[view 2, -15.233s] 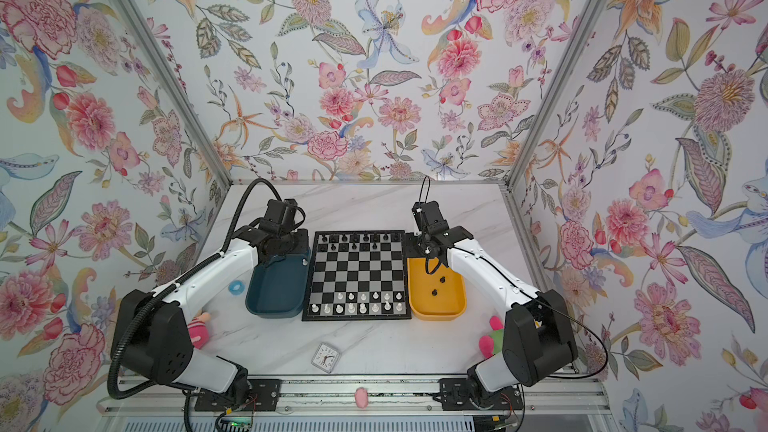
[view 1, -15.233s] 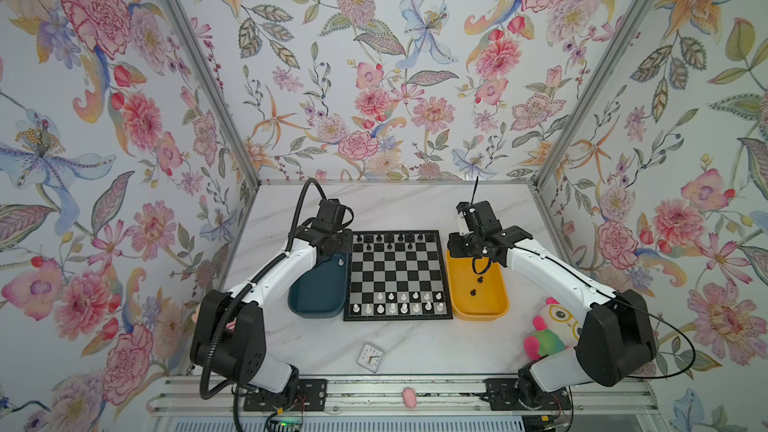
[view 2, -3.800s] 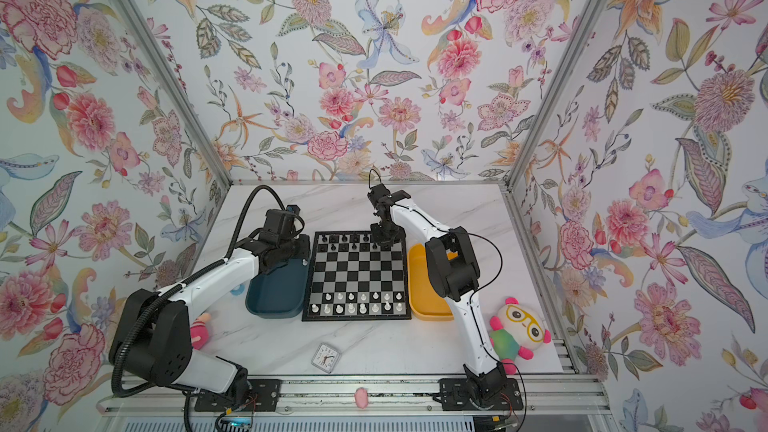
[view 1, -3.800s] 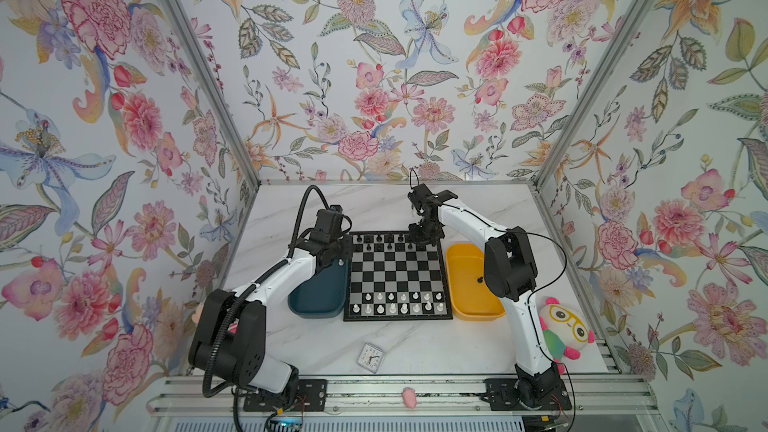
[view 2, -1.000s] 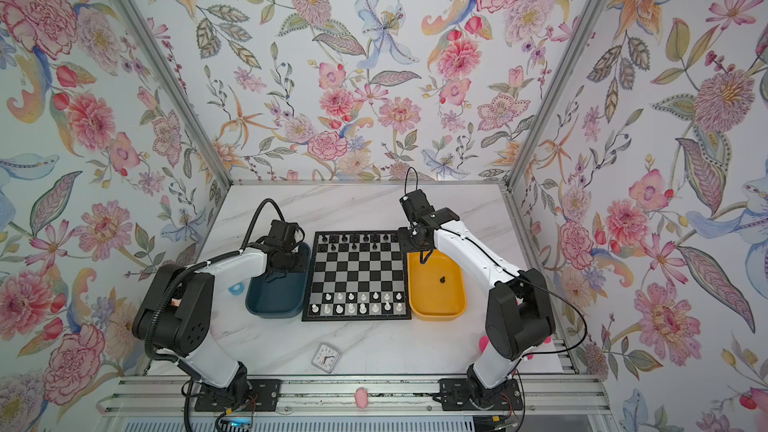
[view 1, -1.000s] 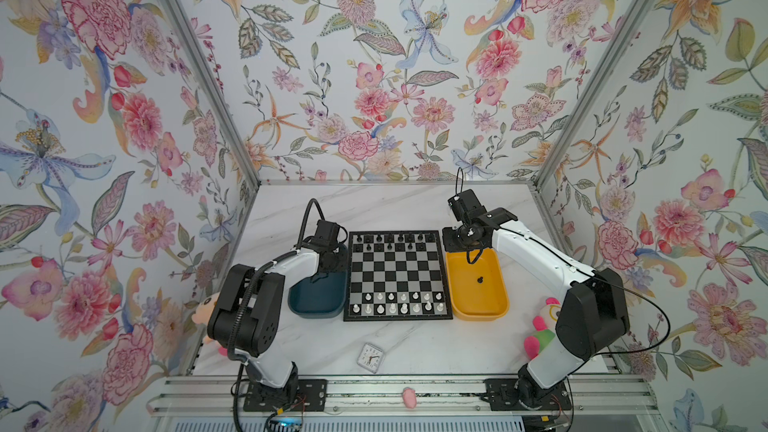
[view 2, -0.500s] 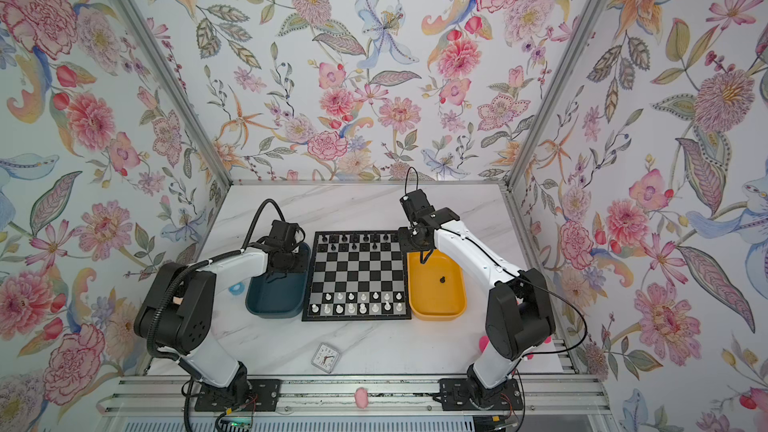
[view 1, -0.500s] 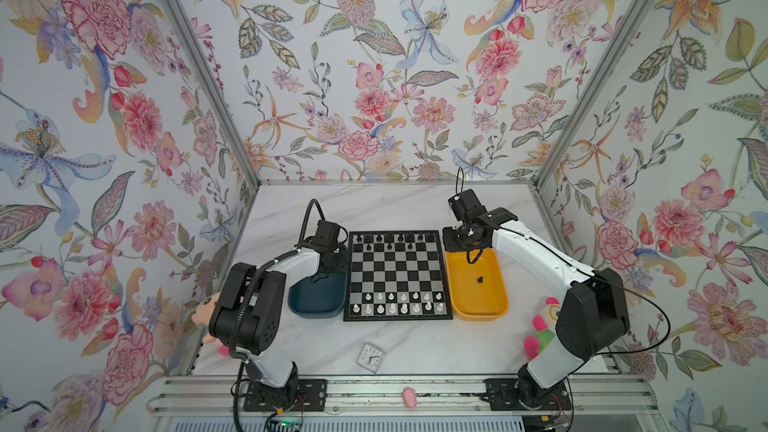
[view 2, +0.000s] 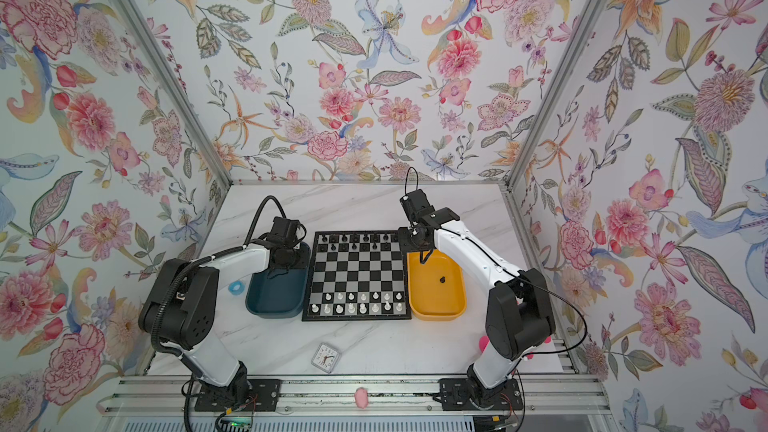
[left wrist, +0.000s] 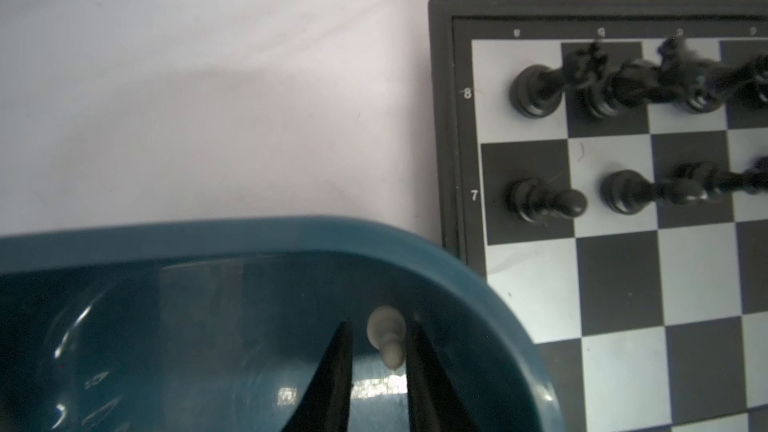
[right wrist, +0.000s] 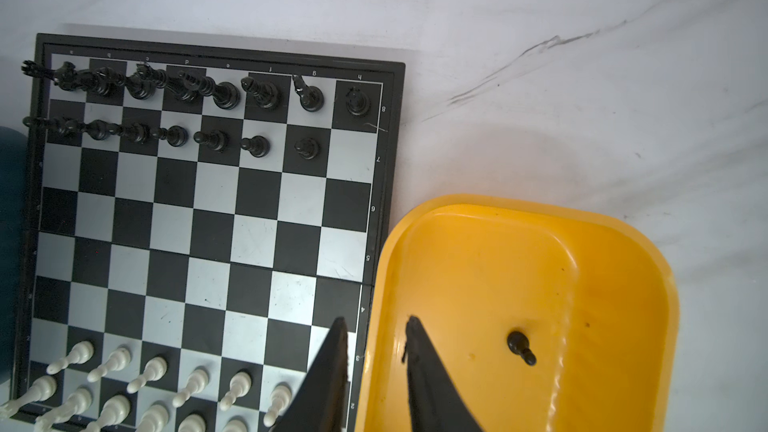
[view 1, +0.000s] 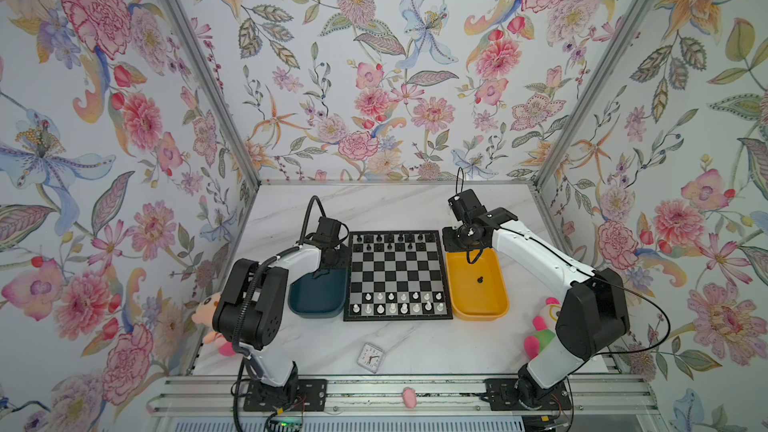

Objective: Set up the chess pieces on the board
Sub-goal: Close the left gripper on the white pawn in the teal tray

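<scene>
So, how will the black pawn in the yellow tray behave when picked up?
Probably stiff and very light: the black pawn is a tiny solid-looking figure. Its rounded, narrow body may slip or twist in a grip. On the glossy yellow tray, a nudge likely slides or rolls it.

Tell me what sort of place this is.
Probably a robot test cell: a left arm and right arm bolted to a metal rail, a marble-look tabletop boxed in by floral wall panels, and a chessboard staged between a teal tray and a yellow tray.
</scene>
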`<state>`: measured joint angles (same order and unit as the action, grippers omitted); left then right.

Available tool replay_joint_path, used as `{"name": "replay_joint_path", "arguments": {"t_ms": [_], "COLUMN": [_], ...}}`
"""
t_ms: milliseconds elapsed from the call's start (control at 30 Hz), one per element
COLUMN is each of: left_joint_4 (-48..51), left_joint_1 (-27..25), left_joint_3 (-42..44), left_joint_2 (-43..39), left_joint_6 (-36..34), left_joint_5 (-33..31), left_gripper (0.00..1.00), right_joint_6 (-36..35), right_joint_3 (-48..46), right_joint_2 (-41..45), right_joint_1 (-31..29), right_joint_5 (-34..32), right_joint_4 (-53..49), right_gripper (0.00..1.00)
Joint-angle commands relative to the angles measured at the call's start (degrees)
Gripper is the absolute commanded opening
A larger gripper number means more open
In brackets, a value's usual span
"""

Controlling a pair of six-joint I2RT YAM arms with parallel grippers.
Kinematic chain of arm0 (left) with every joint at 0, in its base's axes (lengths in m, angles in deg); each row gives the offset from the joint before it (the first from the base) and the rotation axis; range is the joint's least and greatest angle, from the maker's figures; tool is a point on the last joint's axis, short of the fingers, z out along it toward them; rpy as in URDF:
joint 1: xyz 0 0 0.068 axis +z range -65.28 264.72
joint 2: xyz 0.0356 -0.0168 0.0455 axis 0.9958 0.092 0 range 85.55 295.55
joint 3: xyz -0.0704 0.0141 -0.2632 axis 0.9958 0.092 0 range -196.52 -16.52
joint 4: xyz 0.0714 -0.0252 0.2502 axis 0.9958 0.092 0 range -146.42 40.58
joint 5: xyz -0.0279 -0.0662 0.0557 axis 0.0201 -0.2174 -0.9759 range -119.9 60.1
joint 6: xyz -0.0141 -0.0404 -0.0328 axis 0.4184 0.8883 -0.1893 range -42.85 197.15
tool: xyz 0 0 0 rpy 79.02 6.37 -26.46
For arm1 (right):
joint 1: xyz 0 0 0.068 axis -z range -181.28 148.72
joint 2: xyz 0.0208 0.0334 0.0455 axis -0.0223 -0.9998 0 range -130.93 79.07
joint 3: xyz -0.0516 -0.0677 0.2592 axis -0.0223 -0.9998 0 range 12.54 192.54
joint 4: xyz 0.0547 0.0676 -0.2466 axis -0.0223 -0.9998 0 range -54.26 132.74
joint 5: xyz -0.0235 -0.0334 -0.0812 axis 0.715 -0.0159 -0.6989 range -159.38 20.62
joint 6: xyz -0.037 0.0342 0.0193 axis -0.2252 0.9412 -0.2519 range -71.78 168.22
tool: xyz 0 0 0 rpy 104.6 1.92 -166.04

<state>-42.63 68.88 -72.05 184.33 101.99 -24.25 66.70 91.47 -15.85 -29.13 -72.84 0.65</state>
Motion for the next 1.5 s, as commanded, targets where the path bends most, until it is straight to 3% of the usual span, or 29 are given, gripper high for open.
{"name": "replay_joint_path", "arguments": {"t_ms": [0, 733, 1467], "left_joint_4": [0.5, 1.0, 6.4], "left_joint_1": [0.7, 0.8, 0.5], "left_joint_3": [-1.5, -1.3, -3.0], "left_joint_2": [1.0, 0.3, -7.1], "left_joint_6": [-0.1, -0.1, -0.4], "left_joint_5": [0.0, -0.3, -2.4], "left_gripper": [0.25, 0.17, 0.11], "right_joint_6": [0.7, 0.9, 0.9], "right_joint_3": [-0.4, -0.9, -2.2], "right_joint_2": [-0.3, -0.4, 0.4], "right_joint_1": [0.4, 0.4, 0.5], "right_joint_5": [0.3, 0.3, 0.9], "right_joint_4": [0.6, 0.8, 2.0], "right_gripper": [0.27, 0.26, 0.25]}}
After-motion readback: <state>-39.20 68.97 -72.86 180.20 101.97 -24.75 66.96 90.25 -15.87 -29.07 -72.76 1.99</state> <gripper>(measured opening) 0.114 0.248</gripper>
